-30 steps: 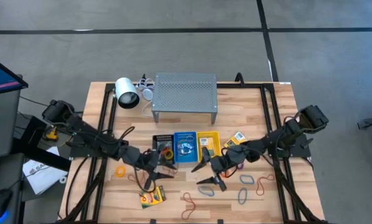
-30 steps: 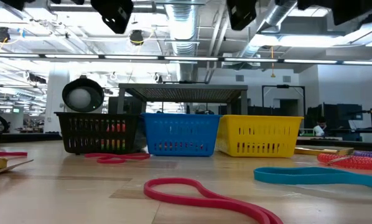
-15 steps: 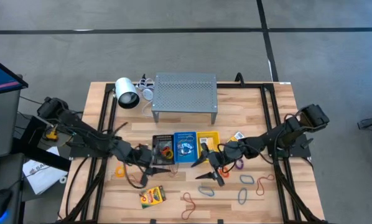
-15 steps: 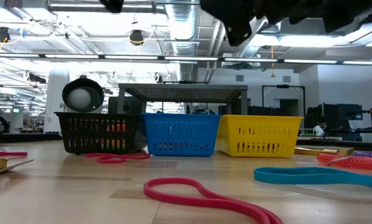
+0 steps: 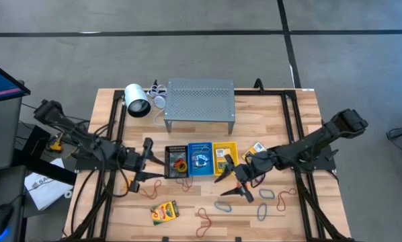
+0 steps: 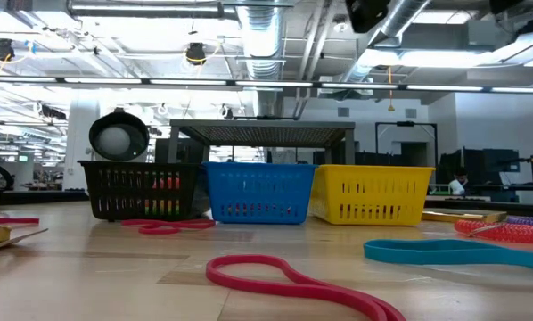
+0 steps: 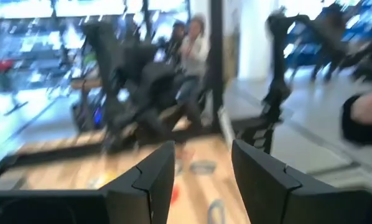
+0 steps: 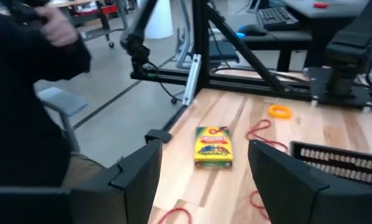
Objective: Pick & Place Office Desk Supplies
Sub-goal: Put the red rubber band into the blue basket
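Claws (image 5: 149,161) (image 5: 232,180) partly open, both empty

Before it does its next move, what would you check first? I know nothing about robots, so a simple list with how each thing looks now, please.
1. Left gripper empty and open: ok, fingers apart with nothing between them.
2. Right gripper empty and open: ok, nothing between its fingers.
3. Crayon box free to grab: ok, lying flat on the table, nothing on it.
4. Black basket, blue basket and yellow basket in a row: ok.
5. Arms apart from each other: ok, baskets lie between them.
6. People nearby: not ok, a person is close beside the table.
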